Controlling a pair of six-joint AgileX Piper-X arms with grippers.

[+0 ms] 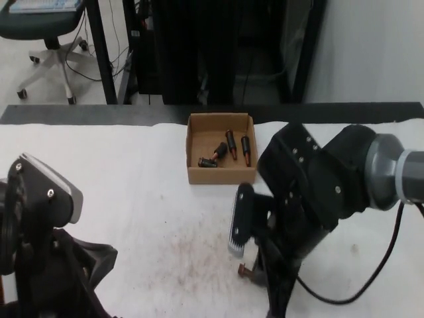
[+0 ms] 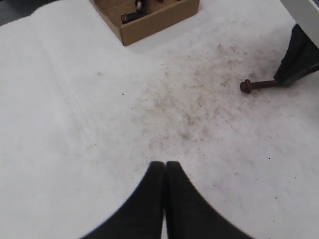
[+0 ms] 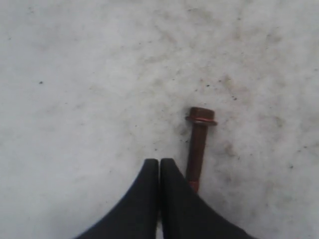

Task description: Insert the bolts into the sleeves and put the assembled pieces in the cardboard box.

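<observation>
A brown bolt (image 3: 198,147) lies flat on the white cloth, right beside my right gripper (image 3: 159,164), whose fingers are shut with nothing between them. The same bolt (image 2: 256,85) lies at the foot of the right arm, and its head (image 1: 243,269) pokes out from under that arm in the high view. The cardboard box (image 1: 219,175) stands at the back middle with several assembled pieces (image 1: 230,144) inside. My left gripper (image 2: 165,167) is shut and empty over bare cloth at the near left.
The white cloth (image 1: 132,199) covers the bench, with a brownish stain (image 2: 189,107) in the middle. The bench's dark far edge (image 1: 99,114) runs behind the box. An office chair (image 1: 46,40) stands beyond it.
</observation>
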